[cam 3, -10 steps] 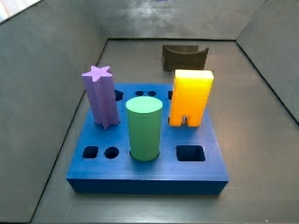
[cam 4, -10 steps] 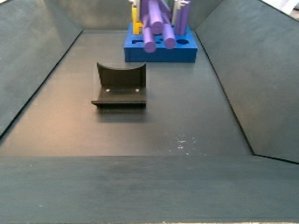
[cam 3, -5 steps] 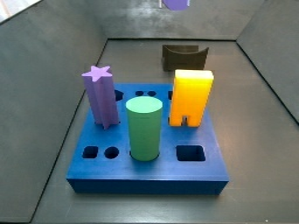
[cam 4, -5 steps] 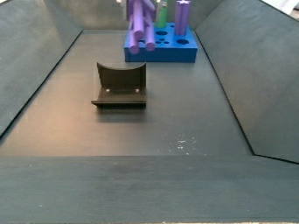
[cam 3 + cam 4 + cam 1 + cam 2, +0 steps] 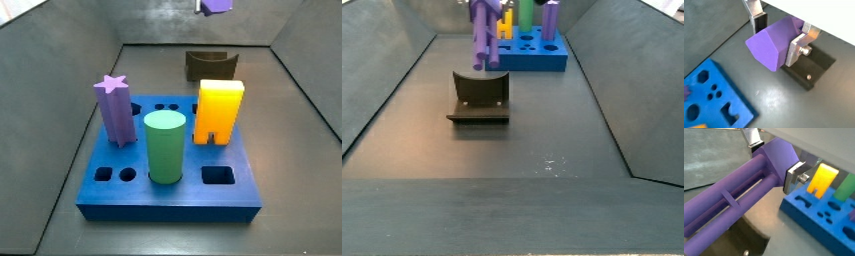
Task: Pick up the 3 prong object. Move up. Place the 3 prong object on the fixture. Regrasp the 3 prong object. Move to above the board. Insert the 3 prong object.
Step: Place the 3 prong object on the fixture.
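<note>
Wrist view: gripper (image 5: 777, 37), two silver plate fingers (image 5: 799, 46) with dark pads, clamped on the flat sides of the prong piece (image 5: 775, 44). The piece's blunt purple end faces the camera. Behind and below it lies the dark fixture (image 5: 814, 70) on the grey floor (image 5: 784, 102). A corner of the blue board (image 5: 714, 102), with shaped holes, lies off to one side of the gripper, well apart from the piece.

Wrist view: gripper (image 5: 774, 158) closed on the upper end of the prong piece (image 5: 741, 198); its long ribbed prongs run away from the fingers. The board (image 5: 821, 220) lies beside the piece, carrying a yellow block (image 5: 822, 179) and a green post (image 5: 845, 186). Dark fixture surface (image 5: 747, 245) shows beneath the prong ends.

Side view: only the piece's blunt purple end shows at the frame's upper edge; a bit of the gripper shows beside it. The fixture (image 5: 213, 65) stands on the floor below it. Nearer the camera sits the board (image 5: 167, 195) with a star post (image 5: 116, 112), a green cylinder (image 5: 164, 147) and the yellow block (image 5: 219, 111).

Side view: the piece (image 5: 482, 35) is held tilted, prongs towards the camera, its prong ends still well above the fixture (image 5: 478, 97). The fingers are cut off by the frame edge. The board (image 5: 536, 55) lies beyond, apart from the piece.
</note>
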Controlling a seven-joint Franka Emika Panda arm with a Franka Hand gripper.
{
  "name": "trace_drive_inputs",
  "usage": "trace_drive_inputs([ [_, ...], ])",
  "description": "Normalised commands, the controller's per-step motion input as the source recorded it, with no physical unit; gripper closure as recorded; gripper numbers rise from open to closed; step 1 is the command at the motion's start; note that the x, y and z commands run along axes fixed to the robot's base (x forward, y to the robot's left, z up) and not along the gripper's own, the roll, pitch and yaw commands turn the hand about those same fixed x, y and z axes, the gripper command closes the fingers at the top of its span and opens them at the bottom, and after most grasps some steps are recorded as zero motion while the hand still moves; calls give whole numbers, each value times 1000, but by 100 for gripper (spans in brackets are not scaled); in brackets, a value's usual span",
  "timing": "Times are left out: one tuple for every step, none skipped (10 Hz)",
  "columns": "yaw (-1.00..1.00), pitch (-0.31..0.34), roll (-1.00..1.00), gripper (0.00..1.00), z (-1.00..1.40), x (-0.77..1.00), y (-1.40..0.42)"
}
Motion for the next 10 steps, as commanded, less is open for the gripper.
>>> trace_drive_inputs([
  [-96,133,-1000,100,-13,192,35],
  [-108,137,-1000,100,-14,105,37],
  [-123,129,-1000,100,-5,54,38],
  [-151,121,-1000,100,-8,46,37],
  [-176,123,-1000,100,-16,63,38],
  [-213,124,-1000,100,-17,80,41],
  [-212,106,-884,100,-17,83,45],
  [-203,60,-648,100,-19,85,46],
  [-187,14,-410,100,-20,77,46],
  [-167,-12,-245,100,-14,73,36],
])
